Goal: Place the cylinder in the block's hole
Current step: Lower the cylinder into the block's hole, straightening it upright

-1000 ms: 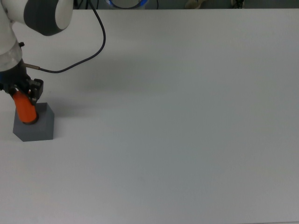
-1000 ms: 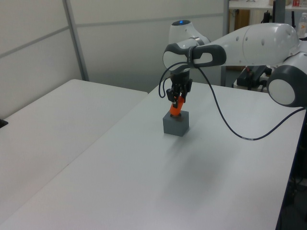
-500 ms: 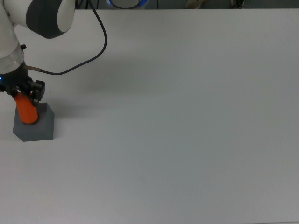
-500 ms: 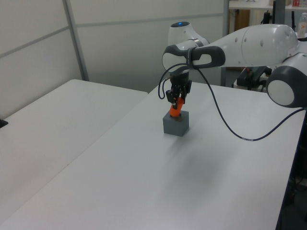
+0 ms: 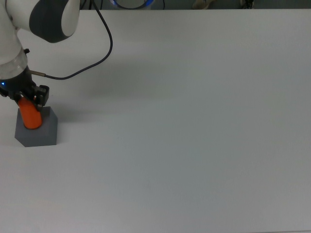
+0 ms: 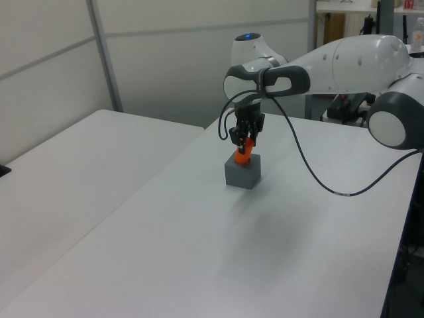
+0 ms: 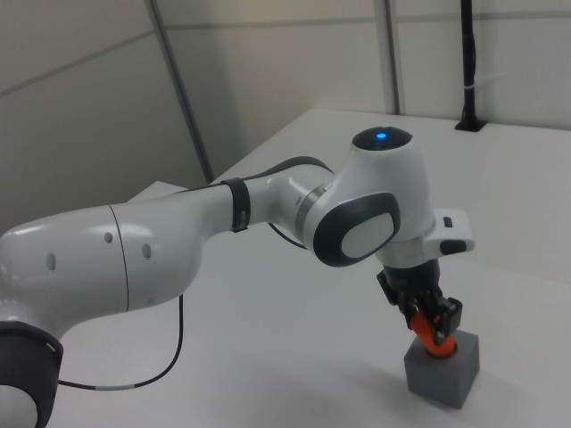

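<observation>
I have the gripper [image 7: 428, 323] clamped on the upper end of the orange cylinder [image 5: 30, 117], fingers pressed on either side of it, and the cylinder's lower end sits on top of the dark grey block [image 5: 38, 132], apparently at the mouth of the hole. I cannot see the hole itself, so I cannot tell how deep the cylinder sits. In the left view the cylinder [image 6: 243, 154] leans slightly instead of standing straight on the block [image 6: 242, 172], and in the right view the cylinder [image 7: 438, 342] looks tilted too.

My worry is that tilt. If I push down while it is off vertical, I judge the rounded end could jam against the rim of the hole, or the push could slide or tip the block [image 7: 442, 367], since nothing holds it down on the white table [image 5: 194, 121]. Letting go too early could let the cylinder topple out and roll off.

Around it there is little: the arm's black cable [image 5: 99, 46] loops over the table well clear of the block, and a second table [image 6: 73, 165] stands beside this one in the left view. Nothing blocks the way down
</observation>
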Tool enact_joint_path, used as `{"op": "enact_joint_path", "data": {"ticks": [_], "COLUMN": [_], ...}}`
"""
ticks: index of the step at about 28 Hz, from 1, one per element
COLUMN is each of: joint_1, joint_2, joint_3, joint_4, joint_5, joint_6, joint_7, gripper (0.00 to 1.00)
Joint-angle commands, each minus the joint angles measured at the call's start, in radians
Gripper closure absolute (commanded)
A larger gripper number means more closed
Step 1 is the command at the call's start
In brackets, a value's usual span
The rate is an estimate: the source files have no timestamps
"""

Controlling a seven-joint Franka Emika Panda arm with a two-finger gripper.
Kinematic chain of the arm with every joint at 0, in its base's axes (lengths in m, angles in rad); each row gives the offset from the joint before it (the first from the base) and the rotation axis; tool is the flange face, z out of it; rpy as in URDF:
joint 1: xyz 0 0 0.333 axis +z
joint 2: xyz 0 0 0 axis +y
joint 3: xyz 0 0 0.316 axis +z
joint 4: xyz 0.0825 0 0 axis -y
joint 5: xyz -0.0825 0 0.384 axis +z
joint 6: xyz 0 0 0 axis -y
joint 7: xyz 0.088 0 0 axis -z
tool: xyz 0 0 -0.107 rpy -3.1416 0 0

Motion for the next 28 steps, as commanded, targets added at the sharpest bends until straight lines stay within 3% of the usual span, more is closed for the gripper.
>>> {"op": "enact_joint_path", "data": {"ticks": [1,2,5,7,15,28], "joint_1": [0.006,0.006,0.006,0.006,0.006,0.035], "joint_2": [-0.012,-0.010,-0.012,-0.012,-0.023,-0.121], "joint_3": [-0.001,-0.001,-0.001,-0.001,-0.002,-0.001], "joint_4": [-0.020,-0.020,-0.020,-0.018,-0.009,-0.006], "joint_5": [-0.001,-0.001,-0.001,-0.001,0.001,-0.021], "joint_6": [0.004,0.003,0.004,0.004,0.003,-0.046], "joint_7": [-0.003,-0.001,0.003,0.003,0.005,0.006], "gripper": [0.70,0.61,0.12,0.00,0.00,0.00]}}
